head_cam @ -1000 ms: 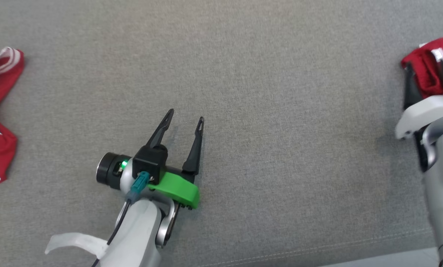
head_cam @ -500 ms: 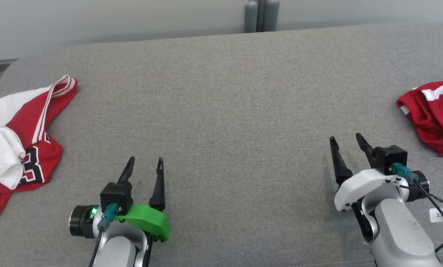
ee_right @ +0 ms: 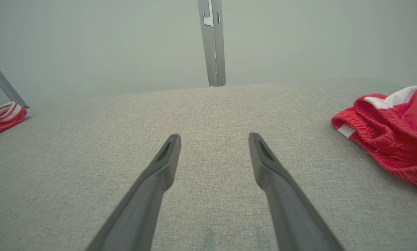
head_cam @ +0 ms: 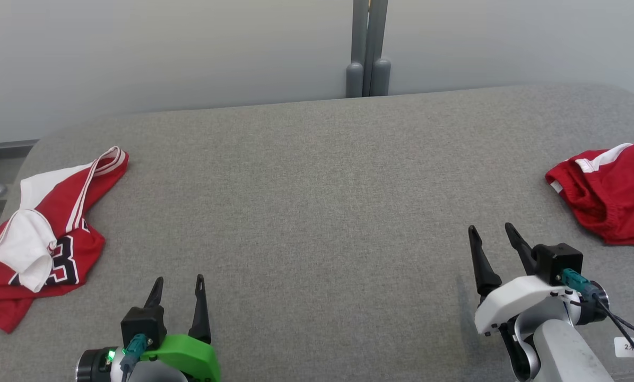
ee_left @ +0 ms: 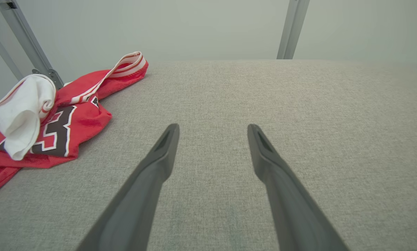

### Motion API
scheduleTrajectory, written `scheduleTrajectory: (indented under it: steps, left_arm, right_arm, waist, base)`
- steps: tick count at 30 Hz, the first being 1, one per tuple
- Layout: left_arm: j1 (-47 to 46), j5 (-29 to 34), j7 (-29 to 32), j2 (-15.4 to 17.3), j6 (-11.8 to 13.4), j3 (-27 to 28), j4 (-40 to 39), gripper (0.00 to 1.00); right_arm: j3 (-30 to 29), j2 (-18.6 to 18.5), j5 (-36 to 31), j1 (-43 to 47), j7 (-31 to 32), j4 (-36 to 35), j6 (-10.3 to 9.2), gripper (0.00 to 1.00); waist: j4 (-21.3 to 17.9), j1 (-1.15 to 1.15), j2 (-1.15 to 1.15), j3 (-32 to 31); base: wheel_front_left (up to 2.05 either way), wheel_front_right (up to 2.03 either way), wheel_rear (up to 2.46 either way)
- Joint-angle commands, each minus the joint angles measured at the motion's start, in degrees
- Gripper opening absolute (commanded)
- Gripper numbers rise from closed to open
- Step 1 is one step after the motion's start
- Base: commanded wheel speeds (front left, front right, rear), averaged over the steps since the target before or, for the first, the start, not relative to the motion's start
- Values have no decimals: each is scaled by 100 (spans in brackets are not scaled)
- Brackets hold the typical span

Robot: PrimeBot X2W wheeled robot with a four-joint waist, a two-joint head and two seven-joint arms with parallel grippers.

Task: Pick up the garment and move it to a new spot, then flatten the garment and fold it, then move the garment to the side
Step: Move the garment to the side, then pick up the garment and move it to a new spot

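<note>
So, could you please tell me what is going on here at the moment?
Nothing is being handled right now. The left gripper and the right gripper are both open and empty above the grey cushioned surface. A crumpled red jersey lies at the surface's left edge and bunched red shorts at its right, each apart from the grippers.
</note>
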Motion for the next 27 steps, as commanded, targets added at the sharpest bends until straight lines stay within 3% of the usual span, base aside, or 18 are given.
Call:
scheduleTrajectory:
  steps: [1,17,22,27]
  left_arm:
    - [91,39,-5,20,28,30,-22,100]
    - [419,106,-5,21,82,201,-315,100]
    - [407,32,-6,21,127,232,-340,100]
    - [403,16,-5,21,221,370,-330,100]
  right_arm:
    - [-18,-3,-4,119,-14,-41,-8,100]
    - [19,46,32,526,-14,-260,-8,100]
    - [162,47,98,509,-14,-262,-7,100]
    - [387,46,180,518,-14,-253,-7,100]
  waist:
    - [-57,0,0,-103]
    - [-38,0,0,-240]
    - [217,0,0,-150]
    - [742,0,0,-72]
  base:
    - [0,0,0]
    - [0,0,0]
    - [0,0,0]
    - [0,0,0]
